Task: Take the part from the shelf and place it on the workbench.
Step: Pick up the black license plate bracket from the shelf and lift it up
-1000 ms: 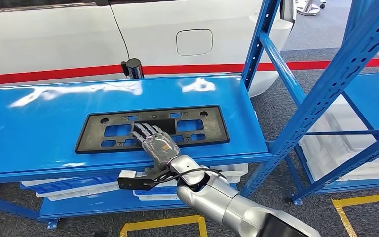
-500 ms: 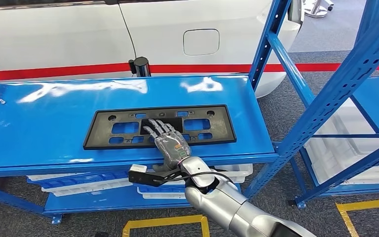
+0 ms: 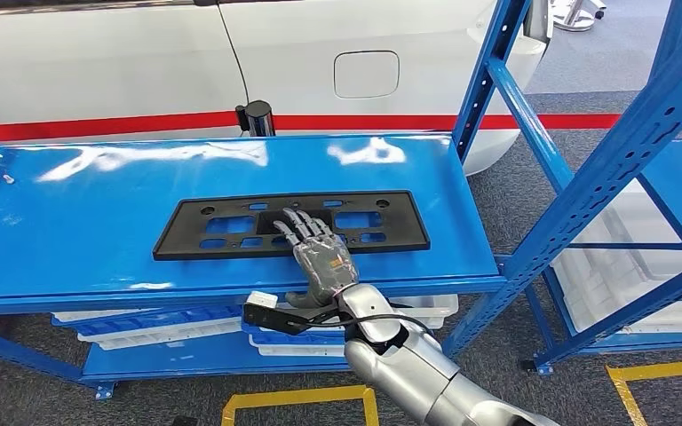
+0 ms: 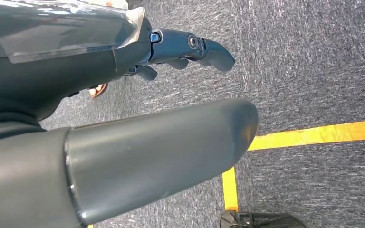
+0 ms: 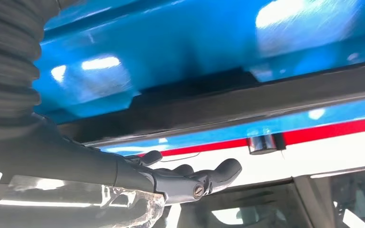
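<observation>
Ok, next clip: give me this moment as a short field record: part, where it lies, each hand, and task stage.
part: flat black plastic panel with rectangular cut-outs
location: lying flat on the top blue shelf, near its front edge
right hand: right hand stretched over the panel's middle, fingers spread and held above it; no grip visible
left hand: left hand hanging over grey carpet with yellow floor tape, holding nothing
below: white trays on the lower level
background: white car with a red stripe
task stage: part not yet lifted

A white car (image 3: 142, 62) with a red stripe (image 3: 98, 127) stands behind; white bins (image 3: 604, 266) sit low; yellow tape (image 3: 302, 399) marks grey carpet (image 3: 497, 191).
</observation>
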Controlling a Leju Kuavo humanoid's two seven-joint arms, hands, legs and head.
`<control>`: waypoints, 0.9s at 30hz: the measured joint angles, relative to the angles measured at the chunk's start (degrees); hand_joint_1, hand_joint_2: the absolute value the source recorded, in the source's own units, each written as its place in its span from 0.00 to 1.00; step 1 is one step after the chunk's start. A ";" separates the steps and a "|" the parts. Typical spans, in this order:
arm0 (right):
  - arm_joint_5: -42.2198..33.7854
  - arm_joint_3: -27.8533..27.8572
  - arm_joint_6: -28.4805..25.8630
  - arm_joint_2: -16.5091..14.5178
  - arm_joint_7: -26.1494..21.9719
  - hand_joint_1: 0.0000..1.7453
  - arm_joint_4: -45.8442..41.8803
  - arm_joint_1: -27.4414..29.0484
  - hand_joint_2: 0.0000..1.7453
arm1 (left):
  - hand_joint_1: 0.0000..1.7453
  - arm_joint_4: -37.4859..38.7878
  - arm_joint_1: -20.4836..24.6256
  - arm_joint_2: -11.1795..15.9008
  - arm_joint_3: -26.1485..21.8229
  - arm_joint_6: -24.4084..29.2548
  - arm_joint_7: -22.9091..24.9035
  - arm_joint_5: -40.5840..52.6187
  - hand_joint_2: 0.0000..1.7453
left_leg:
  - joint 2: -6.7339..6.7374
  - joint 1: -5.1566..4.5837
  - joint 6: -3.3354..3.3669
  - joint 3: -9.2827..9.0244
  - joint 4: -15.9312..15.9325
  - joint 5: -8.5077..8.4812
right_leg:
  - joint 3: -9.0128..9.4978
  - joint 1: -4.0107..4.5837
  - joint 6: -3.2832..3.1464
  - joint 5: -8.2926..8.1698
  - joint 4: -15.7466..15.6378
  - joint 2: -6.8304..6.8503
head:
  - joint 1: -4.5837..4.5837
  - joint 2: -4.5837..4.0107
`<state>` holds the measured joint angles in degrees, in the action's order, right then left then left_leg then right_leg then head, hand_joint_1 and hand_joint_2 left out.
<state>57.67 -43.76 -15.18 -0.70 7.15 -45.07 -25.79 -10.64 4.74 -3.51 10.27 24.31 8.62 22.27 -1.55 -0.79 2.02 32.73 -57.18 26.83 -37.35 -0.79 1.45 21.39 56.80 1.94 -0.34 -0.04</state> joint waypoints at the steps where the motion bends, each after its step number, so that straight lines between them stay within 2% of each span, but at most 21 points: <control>1: 0.16 0.62 0.47 0.31 0.00 0.00 -1.21 0.52 1.00 | 0.00 0.00 0.00 0.02 0.00 -0.04 0.02 0.17 0.00 | -0.01 -0.01 0.01 0.02 0.00 -0.01 | -0.01 -0.01 0.00 0.00 0.00 0.01 | -0.01 0.00; 8: 2.19 7.85 2.67 2.57 1.01 0.00 -7.52 -0.81 1.00 | 0.00 0.00 0.03 0.23 0.01 -0.25 0.16 0.86 0.00 | 0.93 -0.15 -0.09 -0.21 -0.01 0.23 | -0.04 -0.15 0.24 -0.24 -0.02 -0.82 | 0.01 0.00; 13: 2.24 10.35 4.46 3.28 0.16 0.00 -10.91 -1.02 1.00 | 0.00 0.00 0.42 0.27 0.14 -0.45 0.16 1.42 0.00 | 1.46 0.00 -0.29 -0.37 -0.02 0.49 | -0.15 -0.03 0.32 -0.29 0.00 -1.45 | 0.02 0.00; 19: 2.70 11.78 7.18 4.01 -0.56 0.00 -14.66 -2.04 1.00 | 0.00 0.00 0.96 0.27 0.26 -0.75 0.06 2.25 0.00 | 1.68 0.33 -0.56 -0.36 -0.01 0.76 | -0.25 0.22 0.15 -0.14 0.00 -1.72 | 0.02 0.00; 27: 3.35 12.17 7.99 4.86 -0.72 0.00 -15.31 -1.62 1.00 | 0.00 -0.01 1.76 0.27 0.85 -1.39 0.15 3.97 0.00 | 1.72 0.39 -0.61 -0.35 -0.01 0.84 | -0.29 0.31 0.09 -0.07 0.00 -1.78 | 0.02 0.00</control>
<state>61.03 -31.58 -7.19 4.16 6.43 -60.37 -27.40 -10.65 6.50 -3.23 11.13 22.92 8.77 26.24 0.17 -0.41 1.41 32.39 -57.18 27.66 -37.64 -0.49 1.54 21.31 56.80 0.16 -0.33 -0.04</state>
